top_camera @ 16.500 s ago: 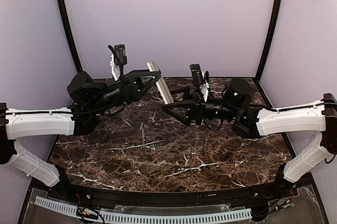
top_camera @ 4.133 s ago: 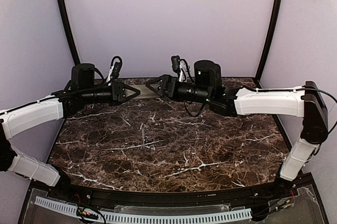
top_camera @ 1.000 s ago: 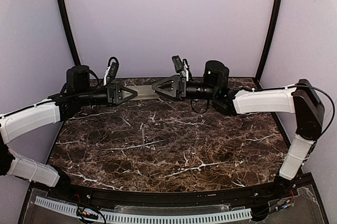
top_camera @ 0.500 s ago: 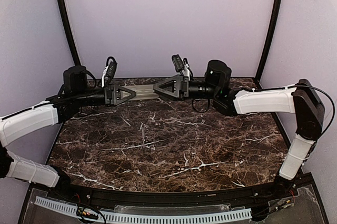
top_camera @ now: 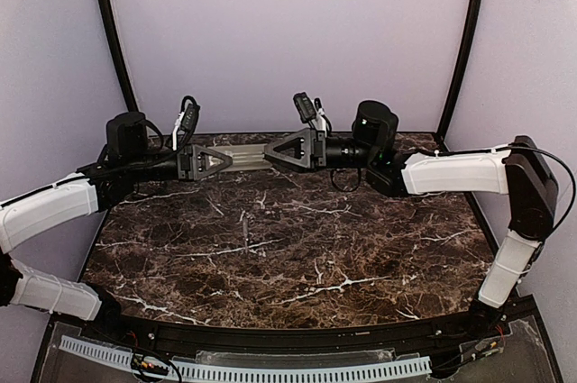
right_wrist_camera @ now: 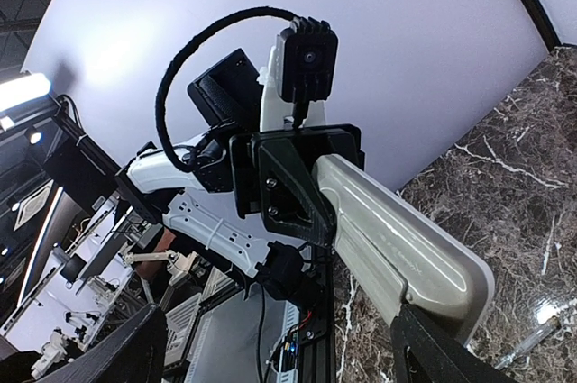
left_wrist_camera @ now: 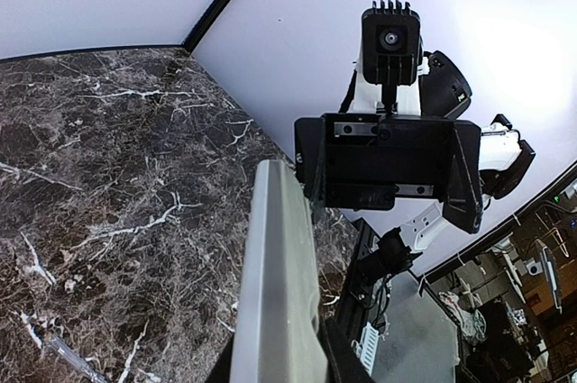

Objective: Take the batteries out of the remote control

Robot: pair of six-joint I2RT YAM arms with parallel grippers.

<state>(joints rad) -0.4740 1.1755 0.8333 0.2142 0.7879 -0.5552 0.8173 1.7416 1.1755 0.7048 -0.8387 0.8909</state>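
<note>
The remote control (top_camera: pixel 248 159) hangs level above the back of the table, held lengthwise between the two arms. My left gripper (top_camera: pixel 216 161) is shut on its left end; in the left wrist view the remote control (left_wrist_camera: pixel 278 284) runs straight out from my left gripper (left_wrist_camera: pixel 279 369). My right gripper (top_camera: pixel 276 152) is open around the other end. In the right wrist view the grey-beige back of the remote control (right_wrist_camera: pixel 397 239) faces the camera, its end lying against one finger (right_wrist_camera: pixel 442 356) of my right gripper (right_wrist_camera: pixel 284 351) and well clear of the other. The batteries are hidden.
The dark marble table (top_camera: pixel 297 257) lies below both arms, with pale walls (top_camera: pixel 288 41) close behind and black corner posts (top_camera: pixel 113 41) at each side. A thin pale stick-like thing (top_camera: pixel 245 232) lies on the table's middle.
Both grippers and the remote have drifted slightly to the left. The left grip has closed on the remote and the right jaws stay wide.
</note>
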